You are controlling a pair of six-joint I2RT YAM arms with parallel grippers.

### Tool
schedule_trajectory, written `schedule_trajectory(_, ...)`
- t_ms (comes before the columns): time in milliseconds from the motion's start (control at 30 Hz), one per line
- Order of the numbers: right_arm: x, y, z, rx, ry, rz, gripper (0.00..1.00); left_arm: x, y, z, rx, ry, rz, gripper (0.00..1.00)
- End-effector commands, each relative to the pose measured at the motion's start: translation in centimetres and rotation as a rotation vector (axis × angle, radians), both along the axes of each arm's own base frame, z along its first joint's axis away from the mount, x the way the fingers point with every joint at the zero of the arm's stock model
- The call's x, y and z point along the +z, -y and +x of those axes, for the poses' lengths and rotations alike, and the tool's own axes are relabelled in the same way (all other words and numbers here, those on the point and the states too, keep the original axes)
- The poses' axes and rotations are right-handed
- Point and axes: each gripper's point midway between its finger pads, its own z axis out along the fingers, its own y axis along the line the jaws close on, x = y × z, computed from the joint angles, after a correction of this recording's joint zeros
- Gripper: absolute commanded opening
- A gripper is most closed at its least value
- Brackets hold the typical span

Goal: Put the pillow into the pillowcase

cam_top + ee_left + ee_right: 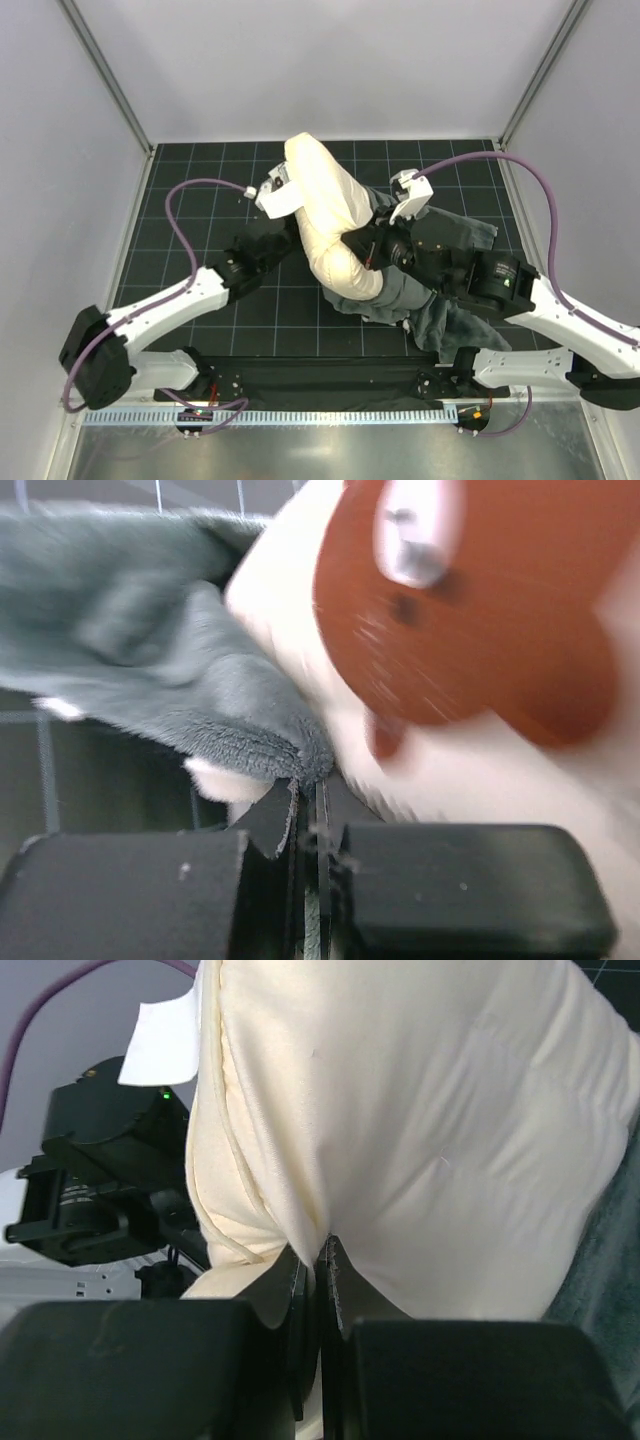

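Left gripper (312,815) has its black fingers pressed together on the edge of the floppy dark grey plush pillowcase (190,700). Right gripper (318,1260) is pinched tight on a fold of the cream, puffy fabric pillow (430,1110). Seen from above, the pillow stands bent near the centre of the black gridded table (200,160), and the pillowcase lies crumpled at its 4 o'clock, partly under the right arm (560,315).

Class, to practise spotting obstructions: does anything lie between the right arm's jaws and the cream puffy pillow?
Nothing visible does. The jaws of the right gripper are shut directly on a fold of the cream puffy pillow; the plush grey fabric pillowcase shows only at the side.
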Motion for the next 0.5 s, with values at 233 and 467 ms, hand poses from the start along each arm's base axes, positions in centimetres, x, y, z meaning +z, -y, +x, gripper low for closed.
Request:
schedule_trajectory(233,3.3,-1.9,0.7,0.014,0.035,0.064,0.75,5.0,-5.1,-2.6,-0.004,0.255,0.139,0.0)
schedule_trajectory(467,3.6,3.6,1.7,-0.153,0.053,0.087,0.81,2.5,-6.5,-2.7,0.029,0.197,0.217,0.0)
